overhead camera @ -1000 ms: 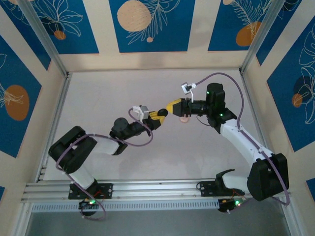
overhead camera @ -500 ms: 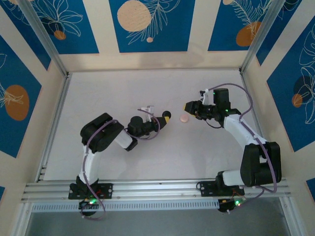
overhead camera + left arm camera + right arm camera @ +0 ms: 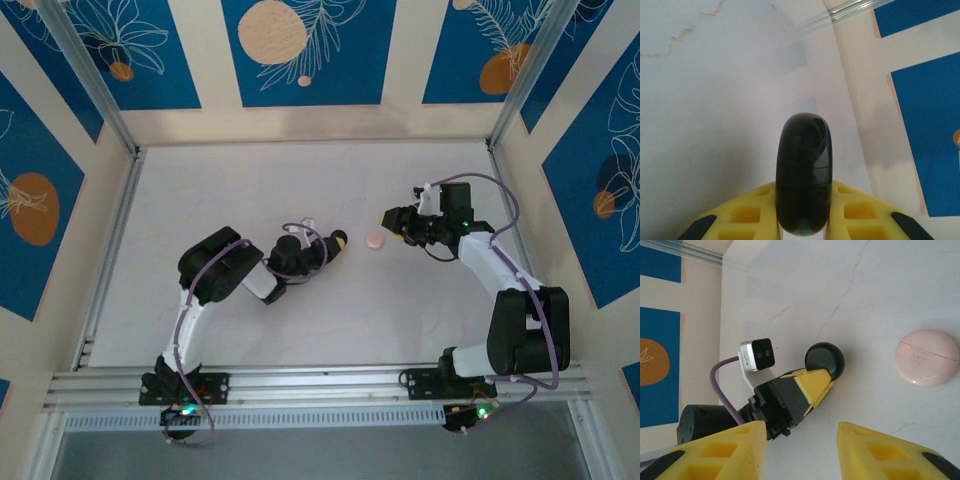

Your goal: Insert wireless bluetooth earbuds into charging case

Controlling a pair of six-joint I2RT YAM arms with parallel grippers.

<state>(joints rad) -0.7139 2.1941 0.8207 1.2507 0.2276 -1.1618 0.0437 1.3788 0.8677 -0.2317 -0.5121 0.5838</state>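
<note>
White tabletop (image 3: 250,180) is enclosed by cream walls (image 3: 205,60) painted with blue leaf-and-circle panels. Near the middle, the left gripper (image 3: 338,242) is clamped on a black round puck (image 3: 804,172) – gripped across its flat faces by the yellow fingers (image 3: 812,382). A pink round case (image 3: 926,357), shut along a thin seam, is laid flat between the two grippers, touched by neither. The right gripper (image 3: 801,440) is held near it – jaws apart, nothing between them.
</note>
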